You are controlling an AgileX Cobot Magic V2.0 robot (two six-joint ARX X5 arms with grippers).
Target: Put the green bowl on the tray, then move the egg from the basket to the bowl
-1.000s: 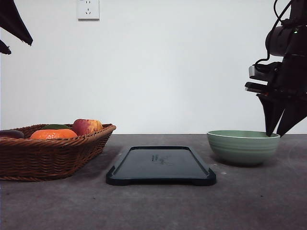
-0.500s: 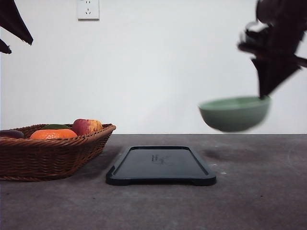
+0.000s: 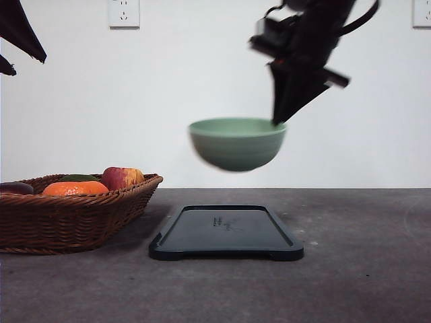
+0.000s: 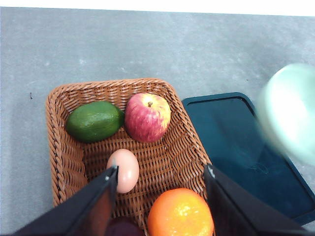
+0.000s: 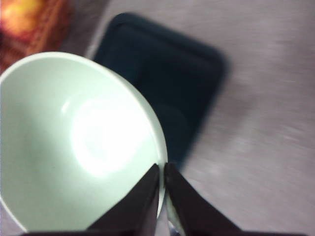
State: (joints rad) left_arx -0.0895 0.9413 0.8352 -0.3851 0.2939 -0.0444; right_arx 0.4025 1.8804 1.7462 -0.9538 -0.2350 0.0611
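Even, diffuse indoor lighting; the white wall reads bright and the grey tabletop [image 3: 350, 282] mid-toned. Front view: the green bowl [image 3: 236, 143] and the right end effector [image 3: 277, 121] are smeared by motion blur, while the tray [image 3: 225, 232] and basket [image 3: 74, 215] stay sharp, with soft shadows beneath them. Left wrist view: sharp focus on the basket contents; the bowl is a pale blurred streak. Right wrist view: blurred background, with a bright glare patch inside the bowl [image 5: 93, 142].
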